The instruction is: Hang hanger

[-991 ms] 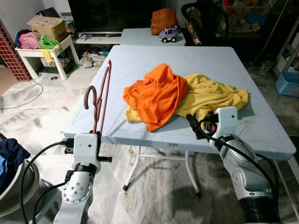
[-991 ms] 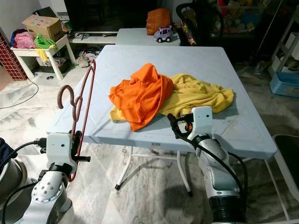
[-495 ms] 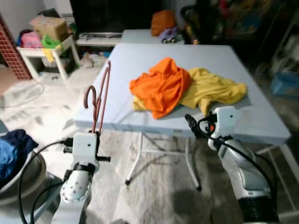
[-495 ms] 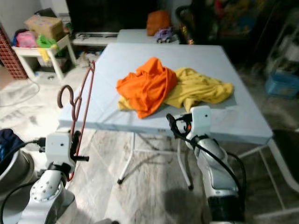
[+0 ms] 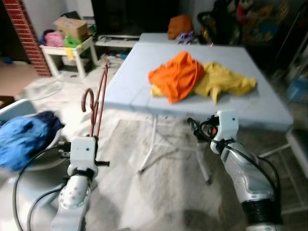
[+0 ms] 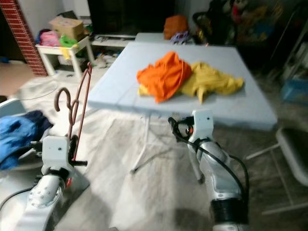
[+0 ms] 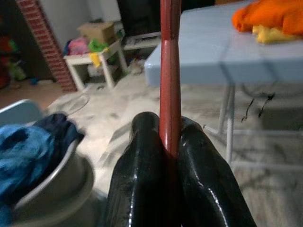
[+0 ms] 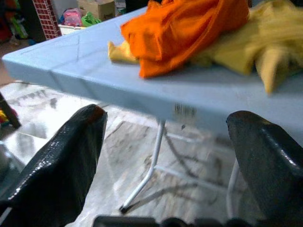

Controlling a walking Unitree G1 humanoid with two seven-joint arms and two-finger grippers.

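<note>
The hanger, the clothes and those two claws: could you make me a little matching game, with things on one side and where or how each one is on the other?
Things:
1. hanger
2. orange garment
3. blue clothes
4. right gripper

Places or states:
A. heaped in a basin on a chair, on the robot's left
B. jaws spread wide, holding nothing, in front of the table
C. clamped upright in the left gripper
D. piled on the table, beside a yellow garment

Pairs: 1-C, 2-D, 3-A, 4-B
</note>
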